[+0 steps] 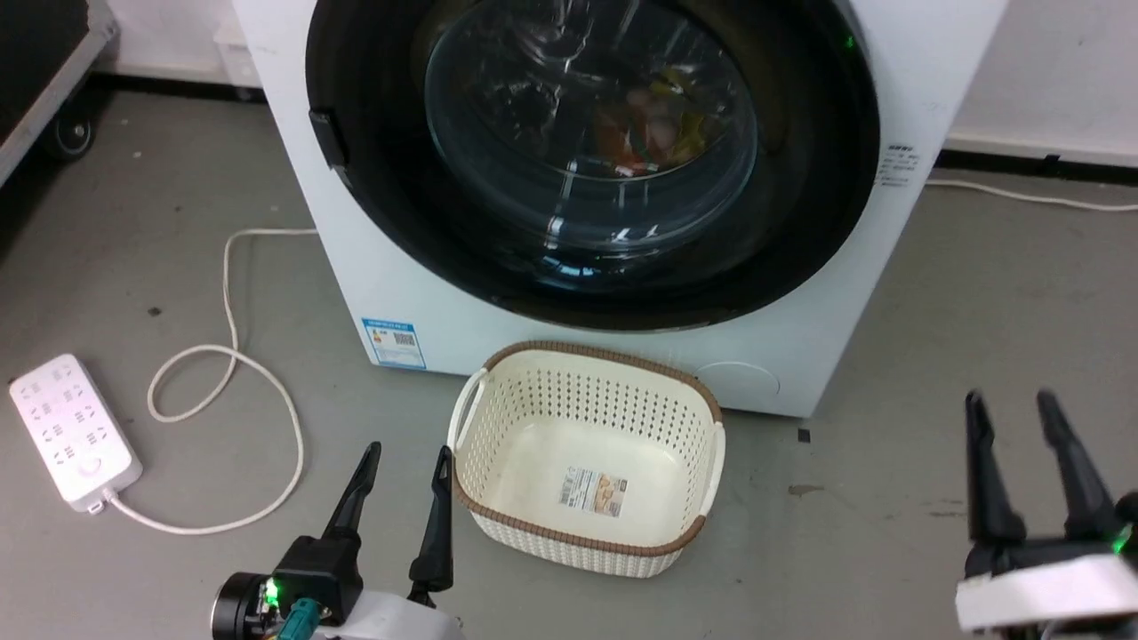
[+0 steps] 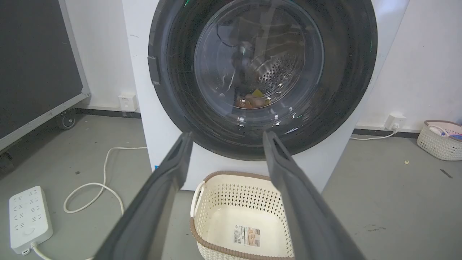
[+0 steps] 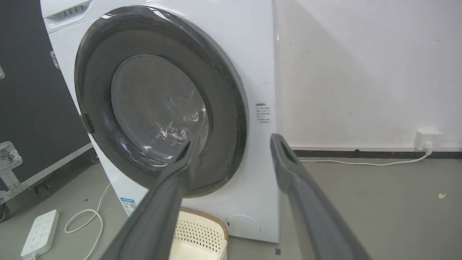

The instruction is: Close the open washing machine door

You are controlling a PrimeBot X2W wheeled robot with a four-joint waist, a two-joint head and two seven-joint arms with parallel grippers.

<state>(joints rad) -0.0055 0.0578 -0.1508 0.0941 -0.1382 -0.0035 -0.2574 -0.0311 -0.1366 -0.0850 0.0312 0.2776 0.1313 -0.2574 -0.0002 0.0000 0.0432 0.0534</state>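
Head view: The washing machine (image 1: 356,231) stands on the grey floor, filling the upper centre. The washing machine door (image 1: 800,222) lies flat against the machine front, its black rim around the clear glass bowl; coloured items show through the glass. A cream perforated basket (image 1: 469,498) sits on the floor just in front of the machine, below the door. A white power strip (image 1: 71,431) lies at the left, its cable (image 1: 227,356) looped toward the machine. The left tool (image 1: 406,453) is at lower left, beside the basket, fingers parted and holding nothing. The right tool (image 1: 1011,400) is at lower right, fingers likewise parted and empty, well apart from the machine.

Left wrist view: The left tool (image 2: 227,135) points at the lower part of the door (image 2: 346,72), fingers spread. The door sits closed over the steel drum. The basket (image 2: 202,180) lies between the fingers, below the door.

Right wrist view: The right tool (image 3: 234,141) is spread and empty, aimed at the machine's (image 3: 260,54) front right edge. The door (image 3: 158,104) rests against the front panel. A wall socket (image 3: 427,139) sits at the right.
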